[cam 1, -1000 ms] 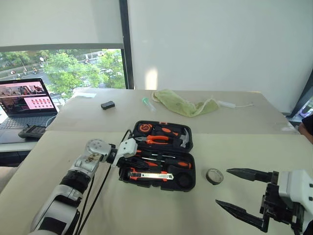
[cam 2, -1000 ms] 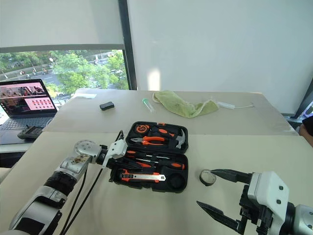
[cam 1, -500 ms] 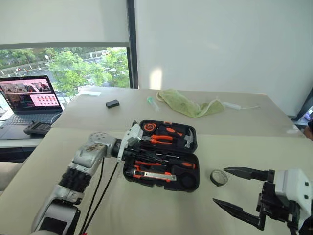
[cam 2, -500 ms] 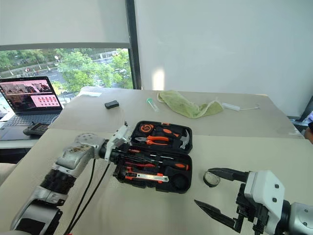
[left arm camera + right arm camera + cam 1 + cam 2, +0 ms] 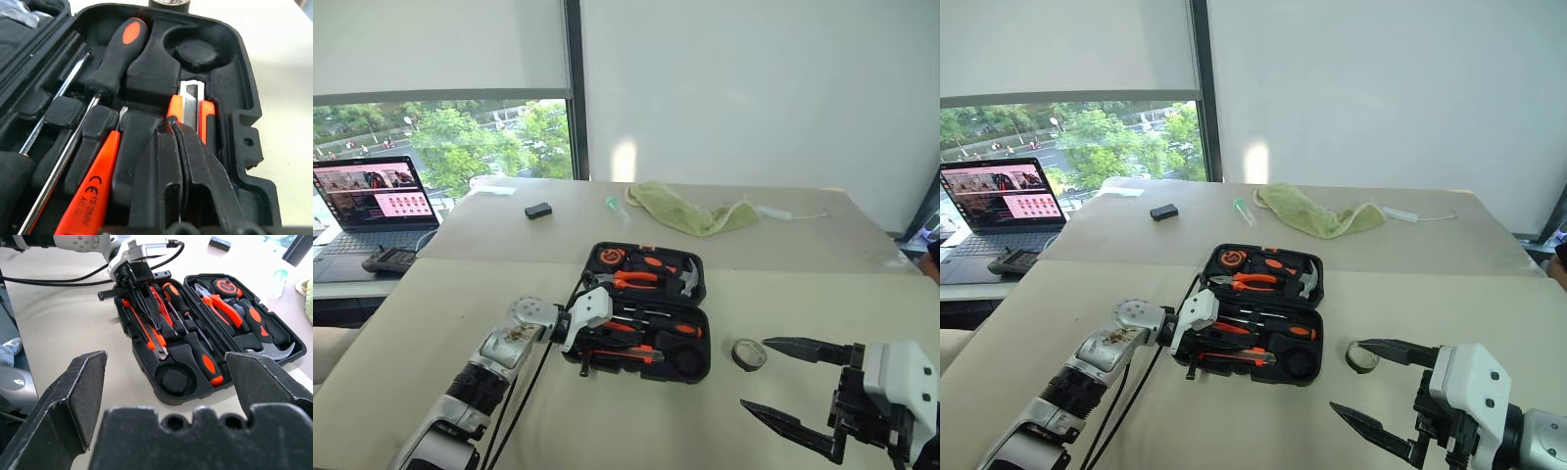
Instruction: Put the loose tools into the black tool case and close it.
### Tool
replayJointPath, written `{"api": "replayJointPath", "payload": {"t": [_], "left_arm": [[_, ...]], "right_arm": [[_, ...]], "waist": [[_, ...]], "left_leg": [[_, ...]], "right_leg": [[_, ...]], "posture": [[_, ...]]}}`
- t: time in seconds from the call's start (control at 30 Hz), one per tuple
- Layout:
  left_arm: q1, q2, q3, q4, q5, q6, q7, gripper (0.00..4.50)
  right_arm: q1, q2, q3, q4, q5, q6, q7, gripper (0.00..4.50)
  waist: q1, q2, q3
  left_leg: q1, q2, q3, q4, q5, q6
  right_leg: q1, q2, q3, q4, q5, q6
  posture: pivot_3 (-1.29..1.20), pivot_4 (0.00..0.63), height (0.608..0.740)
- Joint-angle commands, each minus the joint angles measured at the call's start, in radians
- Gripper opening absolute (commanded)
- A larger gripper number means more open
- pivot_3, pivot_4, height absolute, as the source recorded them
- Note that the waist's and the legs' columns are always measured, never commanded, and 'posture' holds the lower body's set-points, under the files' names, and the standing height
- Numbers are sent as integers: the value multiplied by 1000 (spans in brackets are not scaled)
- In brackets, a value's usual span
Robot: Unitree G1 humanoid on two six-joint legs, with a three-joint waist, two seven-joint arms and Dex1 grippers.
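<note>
On a beige table, open tool case mid-surface, left claw closed inside its near half over the knife, right claw spread wide right of it; tape roll right of case, likely next.

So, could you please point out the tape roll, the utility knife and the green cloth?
tape roll [image 5: 746, 353], left eye view, on its top face.
utility knife [image 5: 191, 105], left wrist view, on its metal blade.
green cloth [image 5: 1317, 217], right eye view, on its middle fold.
</note>
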Motion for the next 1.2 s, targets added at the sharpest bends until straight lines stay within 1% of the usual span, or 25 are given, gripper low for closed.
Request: {"api": "replayJointPath", "payload": {"t": [0.03, 0.07, 0.1, 0.13, 0.17, 0.2, 0.23, 0.27, 0.33, 0.37, 0.4, 0.43, 0.5, 0.53, 0.6, 0.67, 0.77, 0.8, 0.83, 0.9, 0.97, 1.03, 1.1, 1.13, 1.2], "left_arm": [[37, -20, -28, 94, 2, 179, 1, 103], [34, -27, -19, 102, -6, 182, 1, 103], [34, -30, -2, 95, -21, 158, -11, 103], [35, -31, 22, 70, -51, 155, -29, 103], [35, -32, 55, 35, -93, 170, -40, 103], [40, -24, 90, -17, -135, 186, -50, 103], [43, -18, 113, -51, -161, 201, -54, 103], [52, -5, 150, -108, -183, 197, -43, 103], [69, 38, 201, -222, -245, 255, -46, 103], [78, 57, 221, -274, -269, 272, -47, 336], [87, 78, 241, -323, -297, 299, -47, 604], [97, 102, 258, -371, -317, 310, -50, 734], [123, 157, 284, -456, -337, 304, -64, 1425], [138, 185, 301, -495, -355, 314, -68, 1859], [158, 218, 323, -547, -385, 338, -61, 2534], [209, 269, 372, -621, -425, 367, -51, 3276], [283, 324, 439, -726, -479, 413, -16, 4306], [297, 335, 445, -747, -487, 420, -5, 4442], [316, 346, 450, -766, -488, 417, 0, 4442], [343, 358, 455, -791, -489, 413, 16, 4500], [358, 359, 463, -811, -502, 421, 46, 4500], [367, 356, 465, -830, -514, 428, 78, 4500], [375, 354, 466, -844, -517, 429, 102, 4500], [378, 354, 467, -848, -518, 429, 113, 4500], [385, 353, 469, -852, -520, 427, 129, 4500]], "right_arm": [[4, 4, -22, -28, 8, 2, -18, 4500], [6, 3, -16, -28, 6, 6, -23, 4500], [6, -1, -6, -29, 2, 16, -34, 4500], [1, -4, 4, -28, -4, 27, -51, 4500], [-8, -7, 14, -26, -8, 46, -81, 4500], [-17, -13, 26, -24, -21, 62, -106, 4500], [-24, -18, 34, -23, -29, 73, -123, 4500], [-32, -45, 63, -20, -59, 121, -161, 4500], [-59, -80, 121, -5, -109, 181, -213, 4500], [-76, -91, 140, 2, -119, 198, -229, 4500], [-95, -100, 151, 15, -56, 240, -231, 4500], [-120, -108, 169, 28, -31, 267, -234, 4500], [-173, -130, 209, 57, 18, 338, -248, 4500], [-205, -148, 242, 75, 7, 374, -266, 4500], [-248, -178, 289, 100, -21, 429, -300, 4500], [-328, -204, 396, 162, -75, 484, -342, 4500], [-467, -196, 532, 266, -129, 547, -389, 4500], [-499, -190, 557, 288, -141, 556, -395, 4500], [-530, -188, 582, 312, -153, 565, -392, 4500], [-579, -188, 624, 348, -175, 576, -382, 4092], [-628, -184, 672, 382, -207, 570, -373, 3494], [-665, -186, 719, 412, -235, 561, -354, 2825], [-696, -184, 758, 443, -258, 559, -334, 2034], [-707, -188, 774, 454, -272, 556, -321, 1777], [-719, -198, 793, 466, -295, 546, -300, 1065]], "waist": [[3, 0, 0], [3, 0, -1], [3, 2, -2], [3, 2, -2], [2, 3, -2], [1, 3, -2], [-2, 3, -2], [-8, 2, -1], [-12, 1, 0], [-15, -1, 1], [-15, -2, 1], [-15, -2, 2], [-15, -2, 3], [-15, -1, 3], [-16, -1, 4], [-16, -1, 6], [-18, -4, 8], [-17, -4, 9], [-15, -3, 9], [-11, -2, 10], [-10, -2, 10], [-11, -2, 10], [-12, -2, 10], [-13, -2, 10], [-14, -2, 10]], "left_leg": [[4, 0, 0, -1, 0, 0], [8, 0, 0, -2, 0, 0], [10, 0, 0, -3, 0, 0], [11, 0, 0, -4, 0, 0], [11, 0, 0, -4, 0, 0], [10, 0, 0, -4, 0, 0], [8, 0, 0, -4, 0, 0], [7, 0, 0, -5, 0, 0], [2, 0, 0, -6, 0, -1], [-3, 0, 0, -6, 1, -3], [-9, 0, -1, -6, 3, -6], [-10, 0, -2, -5, 5, -9], [-10, 0, -3, -6, 5, -8], [-10, 0, -3, -6, 4, -7], [-9, 0, -3, -6, 3, -5], [-9, -1, -2, -6, 2, -3], [-9, -1, -2, -6, 2, -3], [-10, -1, -2, -5, 2, -4], [-10, -1, -2, -5, 2, -4], [-10, -1, -2, -5, 2, -4], [-10, -1, -2, -6, 3, -6], [-10, -1, -2, -6, 3, -6], [-10, -1, -2, -6, 3, -6], [-10, -1, -2, -6, 3, -6], [-10, -1, -2, -6, 4, -6]], "right_leg": [[4, 0, 0, -1, -1, -2], [9, 0, 0, -1, -3, -4], [10, -1, 0, -2, -5, -2], [10, -1, 0, -2, -9, 3], [10, -2, 0, -2, -9, 3], [10, -2, 0, -1, -9, 3], [8, -7, 1, -1, -5, -3], [6, -8, 1, 0, -4, -2], [0, -9, 2, 0, -2, 1], [-6, -8, 2, 2, -2, 0], [-10, -8, 2, 3, -1, -1], [-12, -7, 1, 3, -1, -1], [-10, -7, -1, 1, -1, -1], [-10, -7, -1, 1, -1, -1], [-9, -7, -2, 0, -1, -2], [-9, -5, -3, -1, -3, -4], [-9, -2, -4, -1, -4, -6], [-9, -2, -4, -1, -5, -7], [-9, -2, -4, -1, -5, -7], [-9, -1, -5, -1, -4, -6], [-9, 0, -5, -1, -3, -3], [-9, 2, -6, -1, -1, -2], [-9, 2, -7, -1, -1, -1], [-9, 2, -7, -1, -1, -1], [-9, 3, -7, -1, -1, -1]], "posture": [[0, 150, 740], [0, 150, 740], [0, 150, 740], [0, 150, 740], [0, 150, 740], [0, 150, 740], [0, 150, 740], [0, 150, 740], [0, 150, 740], [0, 150, 740], [0, 150, 740], [0, 150, 740], [0, 150, 740], [0, 150, 740], [0, 150, 740], [0, 150, 740], [0, 150, 740], [0, 150, 740], [0, 150, 740], [0, 150, 740], [0, 150, 740], [0, 150, 740], [0, 150, 740], [0, 150, 740], [0, 150, 740]]}}
